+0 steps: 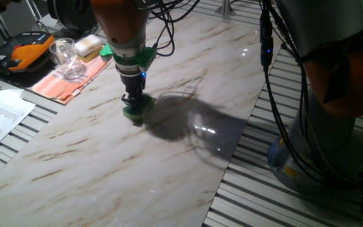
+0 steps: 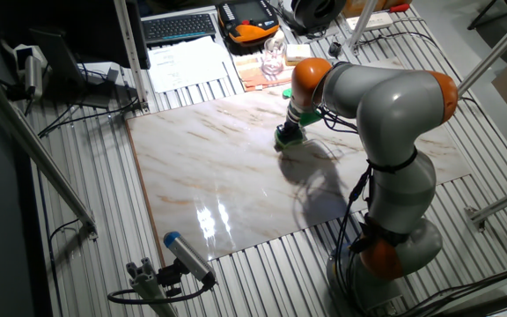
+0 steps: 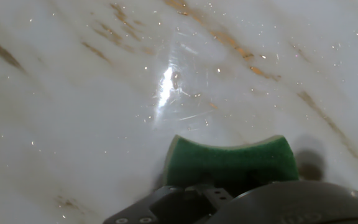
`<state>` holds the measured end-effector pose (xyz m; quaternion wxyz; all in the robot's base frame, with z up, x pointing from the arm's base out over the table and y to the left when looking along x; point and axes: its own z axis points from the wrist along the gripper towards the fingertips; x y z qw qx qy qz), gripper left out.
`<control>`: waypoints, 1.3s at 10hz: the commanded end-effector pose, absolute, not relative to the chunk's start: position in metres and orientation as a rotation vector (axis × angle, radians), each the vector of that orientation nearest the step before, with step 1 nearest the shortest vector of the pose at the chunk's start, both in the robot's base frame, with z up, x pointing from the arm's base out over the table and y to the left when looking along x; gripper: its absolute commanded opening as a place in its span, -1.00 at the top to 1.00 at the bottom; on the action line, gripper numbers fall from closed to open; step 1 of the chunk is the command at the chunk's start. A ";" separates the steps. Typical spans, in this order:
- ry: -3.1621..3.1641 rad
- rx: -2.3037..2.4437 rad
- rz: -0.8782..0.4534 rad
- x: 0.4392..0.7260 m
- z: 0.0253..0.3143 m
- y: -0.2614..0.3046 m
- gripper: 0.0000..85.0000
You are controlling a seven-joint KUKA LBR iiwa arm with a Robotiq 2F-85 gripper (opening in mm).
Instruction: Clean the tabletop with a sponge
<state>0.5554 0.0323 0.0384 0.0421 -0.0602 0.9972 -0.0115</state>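
Green sponge (image 1: pixel 137 111) sits clamped in the gripper (image 1: pixel 133 101), pressed flat on the tabletop (image 1: pixel 169 157) toward its far side, near the orange cloth (image 1: pixel 68 79). Wiping looks to be the step in hand; next calls for steady downward pressure while sweeping across the unwiped slab, staying inside its edges. On the cloth stands a clear glass (image 1: pixel 68 58), seemingly empty, with a yellow sponge (image 1: pixel 88 44) just beyond.
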 end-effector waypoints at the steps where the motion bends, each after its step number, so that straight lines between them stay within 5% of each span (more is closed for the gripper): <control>1: 3.052 -0.182 -0.035 0.555 0.038 0.033 0.20; 13: 3.054 -0.190 -0.014 0.556 0.036 0.032 0.20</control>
